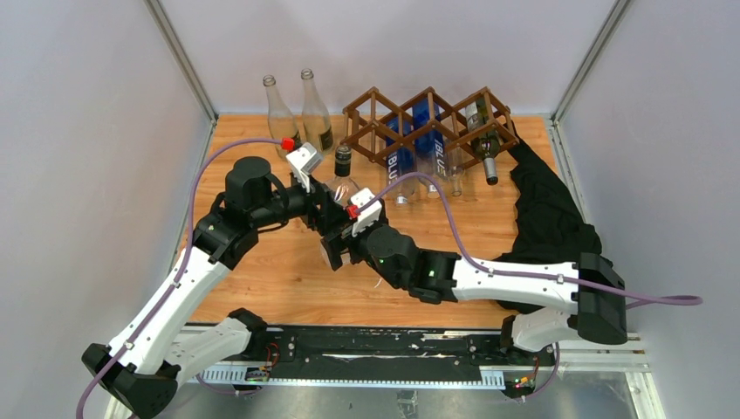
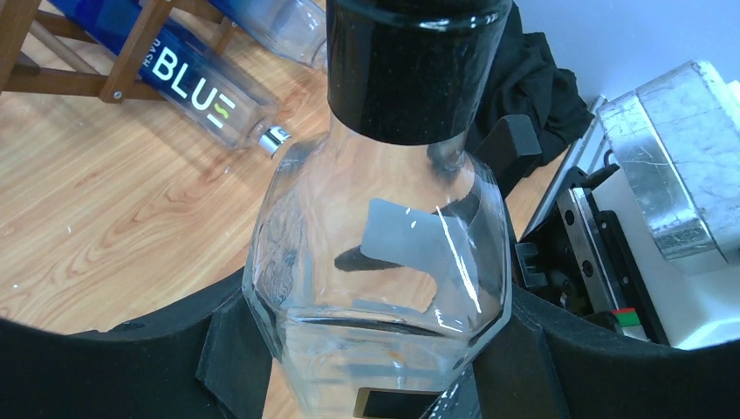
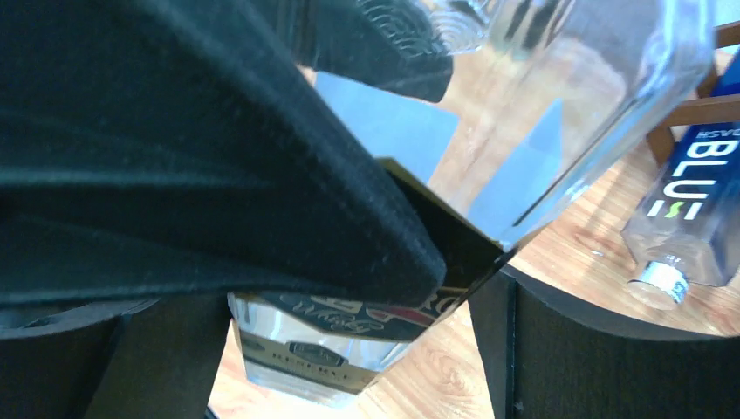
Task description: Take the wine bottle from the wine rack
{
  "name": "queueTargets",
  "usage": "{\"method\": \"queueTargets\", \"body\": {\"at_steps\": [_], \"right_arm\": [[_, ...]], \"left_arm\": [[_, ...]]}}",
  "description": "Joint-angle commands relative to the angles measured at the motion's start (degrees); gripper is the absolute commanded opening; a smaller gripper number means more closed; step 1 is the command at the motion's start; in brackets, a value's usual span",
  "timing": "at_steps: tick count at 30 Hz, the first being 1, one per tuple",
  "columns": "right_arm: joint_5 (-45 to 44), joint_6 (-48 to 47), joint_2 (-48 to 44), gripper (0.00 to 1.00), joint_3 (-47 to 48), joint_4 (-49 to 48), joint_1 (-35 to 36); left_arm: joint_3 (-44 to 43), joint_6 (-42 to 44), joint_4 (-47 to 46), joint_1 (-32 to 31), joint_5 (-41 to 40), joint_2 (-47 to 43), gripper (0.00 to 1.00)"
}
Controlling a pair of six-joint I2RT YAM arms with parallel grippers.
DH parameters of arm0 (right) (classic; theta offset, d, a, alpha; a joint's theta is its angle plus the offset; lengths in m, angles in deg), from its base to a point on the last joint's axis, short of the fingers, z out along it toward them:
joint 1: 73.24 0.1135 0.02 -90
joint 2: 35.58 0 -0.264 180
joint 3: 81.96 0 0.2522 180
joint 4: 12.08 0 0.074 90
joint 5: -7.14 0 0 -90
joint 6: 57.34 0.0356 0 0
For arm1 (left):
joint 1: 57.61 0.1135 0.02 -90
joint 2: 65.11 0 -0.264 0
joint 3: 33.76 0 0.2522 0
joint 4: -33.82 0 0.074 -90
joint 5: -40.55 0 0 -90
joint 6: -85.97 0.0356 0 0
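Observation:
The brown wooden wine rack point(image 1: 377, 109) stands at the back of the table. A dark wine bottle point(image 1: 483, 140) with a pale label lies in its right cell, neck toward me. Two blue-labelled clear bottles point(image 1: 399, 160) lie in the other cells. Both grippers meet in front of the rack on a clear angular bottle point(image 1: 343, 179) with a black cap. My left gripper point(image 2: 375, 349) is shut on its shoulder point(image 2: 375, 244). My right gripper point(image 3: 349, 349) is closing on its lower labelled part point(image 3: 323, 358), and the left gripper's finger hides much of that view.
Two empty clear bottles point(image 1: 279, 109) point(image 1: 316, 109) stand upright at the back left. A black cloth point(image 1: 550, 209) lies heaped at the right, beside the rack. A blue-labelled bottle point(image 2: 196, 87) shows close beyond the held one. White walls enclose the table.

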Motion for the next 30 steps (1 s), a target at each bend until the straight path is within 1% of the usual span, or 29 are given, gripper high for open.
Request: {"method": "queueTargets", "body": {"at_steps": [1,3,4,5,7,8,9,10,11,12,13,17,21,25,28,30], "right_arm": [[-10.01,-2.96,2.33,1.00,3.21,-2.67,0.78],[-9.11,-4.08,2.38,0.88,2.85,-3.76,0.86],[-8.67,-4.62,2.06,0.79,2.51,-4.16,0.83],[-8.41,-4.89,1.76,0.69,1.93,-4.48,0.84],[-8.02,-5.27,0.96,0.45,1.10,-4.72,0.85],[-7.66,-5.63,0.66,0.31,0.67,-4.87,0.86],[-7.48,-5.93,0.32,0.16,0.23,-4.96,0.87],[-7.50,-5.96,0.12,0.03,-0.22,-5.01,0.87],[-7.35,-6.08,-0.13,0.00,-0.47,-5.01,0.87],[-6.93,-6.22,-0.40,0.00,-0.69,-5.01,0.80],[-6.62,-6.35,-0.66,0.00,-1.01,-5.06,0.93],[-6.46,-7.26,-1.54,0.00,-1.91,-5.01,1.32],[-6.35,-7.20,-2.47,0.00,-2.99,-5.48,1.57],[-6.02,-7.20,-2.57,0.00,-2.97,-5.49,1.74],[-6.05,-7.20,-2.89,0.00,-3.09,-5.45,1.82],[-5.97,-7.19,-3.11,0.00,-3.23,-5.45,1.90]], "left_arm": [[-3.75,-2.65,-6.65,0.47,0.08,-1.48,0.00],[-3.84,-3.06,-6.34,0.58,-0.16,-1.65,0.00],[-3.89,-3.34,-6.08,0.58,-0.55,-1.65,0.01],[-4.19,-3.70,-5.66,0.63,-1.38,-1.59,0.08],[-4.60,-4.05,-4.67,0.67,-2.76,-1.30,0.29],[-4.69,-3.72,-4.47,0.75,-2.79,-1.34,0.37],[-4.66,-3.68,-4.37,0.83,-2.98,-1.30,0.46],[-4.60,-3.70,-4.31,0.89,-3.34,-1.30,0.55],[-4.59,-3.79,-4.26,0.93,-3.69,-1.32,0.65],[-4.78,-3.88,-4.09,1.01,-3.98,-1.34,0.76],[-4.83,-4.05,-3.96,1.13,-4.42,-1.28,0.84],[-6.00,-4.75,-3.95,1.95,-4.58,-0.96,0.99],[-6.75,-5.11,-4.00,3.14,-3.82,-0.38,0.99],[-5.14,-5.34,-3.73,4.19,-1.93,0.32,0.88],[-4.55,-5.39,-3.29,5.13,-1.45,0.77,0.82],[-4.56,-5.66,-3.25,5.89,-0.95,1.33,0.75]]}}
